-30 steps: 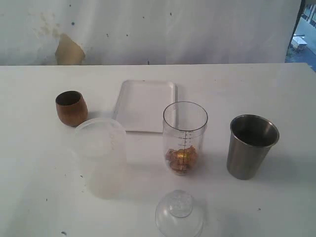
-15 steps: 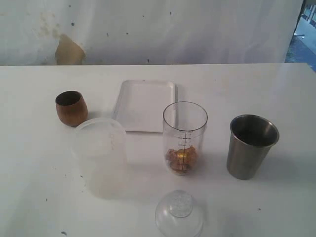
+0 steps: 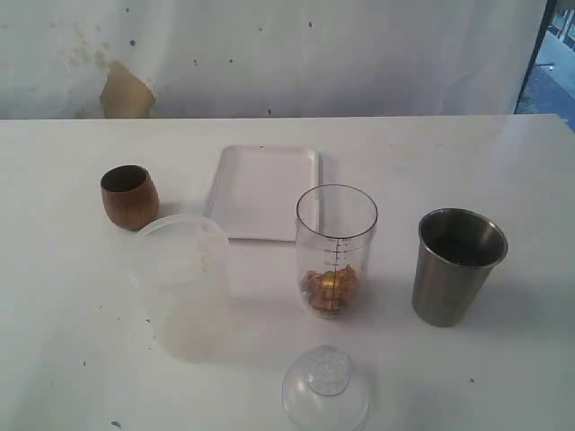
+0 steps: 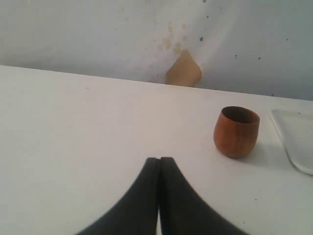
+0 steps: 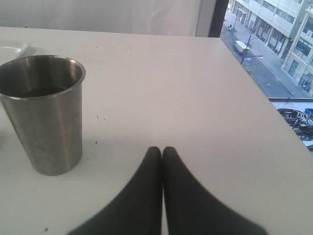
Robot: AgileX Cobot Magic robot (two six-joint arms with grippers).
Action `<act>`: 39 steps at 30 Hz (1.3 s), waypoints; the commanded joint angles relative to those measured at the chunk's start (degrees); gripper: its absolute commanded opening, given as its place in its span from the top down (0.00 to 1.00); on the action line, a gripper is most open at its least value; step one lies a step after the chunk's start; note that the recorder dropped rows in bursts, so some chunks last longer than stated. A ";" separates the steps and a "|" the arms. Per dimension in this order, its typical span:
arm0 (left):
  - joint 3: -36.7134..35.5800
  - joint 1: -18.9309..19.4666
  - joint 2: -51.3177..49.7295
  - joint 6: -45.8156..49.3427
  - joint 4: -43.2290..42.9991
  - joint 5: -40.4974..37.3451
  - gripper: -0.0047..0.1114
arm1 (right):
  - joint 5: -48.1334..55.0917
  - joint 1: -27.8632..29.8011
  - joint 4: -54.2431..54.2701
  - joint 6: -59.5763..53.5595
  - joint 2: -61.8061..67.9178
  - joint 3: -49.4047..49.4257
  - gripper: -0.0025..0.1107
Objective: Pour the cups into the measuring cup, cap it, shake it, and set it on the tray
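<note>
Left hand, right hand: black (tapered).

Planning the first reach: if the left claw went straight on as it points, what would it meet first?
Likely nothing: the left claw faces bare white table; the small rounded dark-brown wooden cup stands aside of that line.

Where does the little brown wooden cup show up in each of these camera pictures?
Exterior view: wooden cup at left, beside the tray.
Left wrist view: wooden cup beyond the shut left hand, near the tray.
Right wrist view: not in it.
Shared landmark: the tray, in all three.
</note>
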State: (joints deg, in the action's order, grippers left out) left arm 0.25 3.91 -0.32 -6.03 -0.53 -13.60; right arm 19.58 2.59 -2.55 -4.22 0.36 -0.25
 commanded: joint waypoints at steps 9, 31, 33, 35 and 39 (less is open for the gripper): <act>-0.25 0.08 0.32 -0.21 0.53 0.28 0.96 | -0.34 -0.32 -0.18 -0.06 -0.36 0.25 0.98; -0.25 0.08 0.32 -0.21 0.53 0.28 0.96 | -34.08 -0.34 0.00 19.24 -0.36 0.25 0.98; -0.25 0.08 0.32 -0.21 0.53 0.28 0.96 | -34.06 -0.34 -1.63 19.66 -0.36 0.25 0.98; -0.25 0.08 0.32 -0.21 0.53 0.28 0.96 | -32.43 -0.34 -7.36 19.66 -0.36 0.25 0.94; -0.25 0.08 0.32 -0.21 0.53 0.28 0.96 | -33.01 -0.34 -8.15 19.89 -0.01 0.25 0.48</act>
State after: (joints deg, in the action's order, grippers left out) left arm 0.25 3.91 -0.32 -6.03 -0.53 -13.60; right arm -12.93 2.59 -9.31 15.38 0.36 -0.13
